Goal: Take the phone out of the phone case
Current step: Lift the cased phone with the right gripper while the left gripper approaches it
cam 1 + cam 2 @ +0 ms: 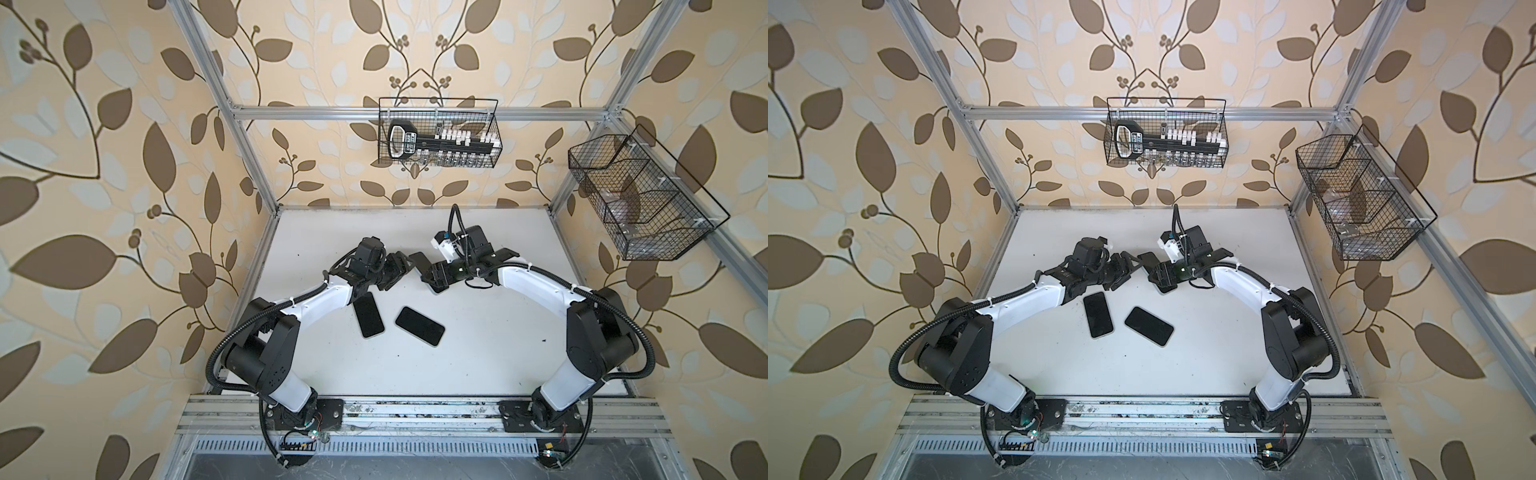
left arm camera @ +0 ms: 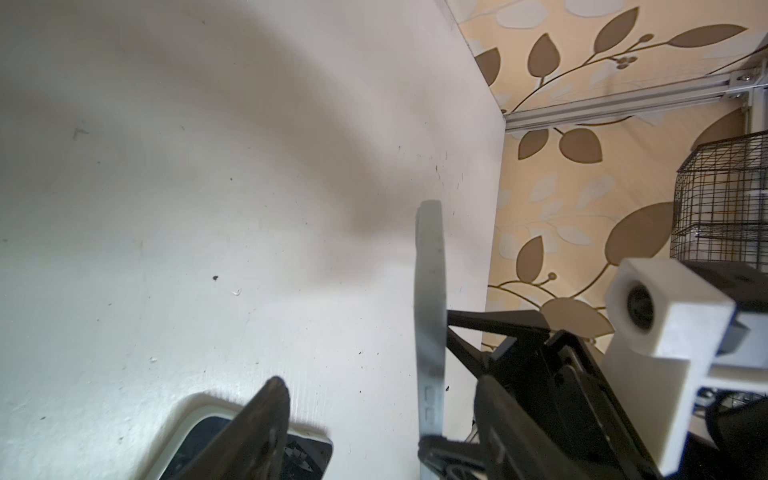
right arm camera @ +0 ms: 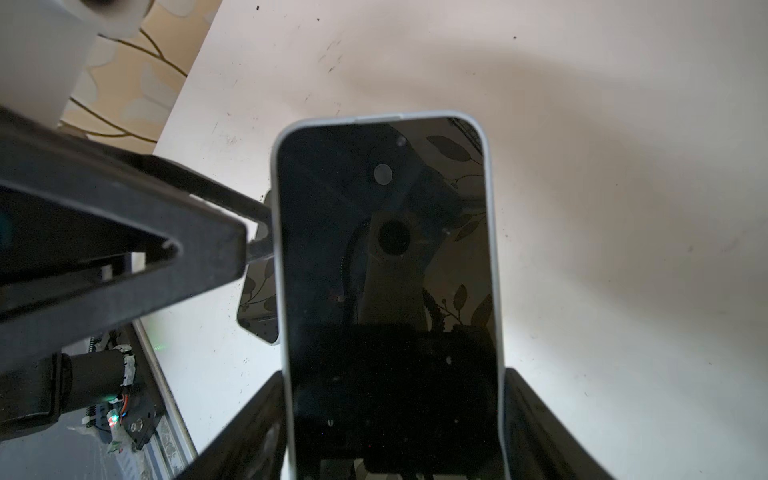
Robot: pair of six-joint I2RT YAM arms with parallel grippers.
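My right gripper point(image 1: 432, 276) point(image 3: 395, 386) is shut across the width of a phone in a light grey case point(image 3: 386, 257), holding it above the white table with the dark screen facing the right wrist camera. In both top views it shows as a dark slab point(image 1: 417, 262) point(image 1: 1147, 259) between the two grippers. My left gripper point(image 1: 401, 270) point(image 2: 381, 378) is open. In the left wrist view the case point(image 2: 430, 299) stands edge-on between its jaws, close to one finger point(image 2: 498, 399). In the right wrist view a left finger point(image 3: 232, 232) meets the case's side edge.
Two more phones lie on the table point(image 1: 498, 332) below the grippers, one with a pale rim point(image 1: 368, 314) point(image 2: 187, 419) and one dark point(image 1: 419, 326). A wire basket point(image 1: 438, 133) with tools hangs on the back rail. Another basket point(image 1: 640, 195) hangs at the right.
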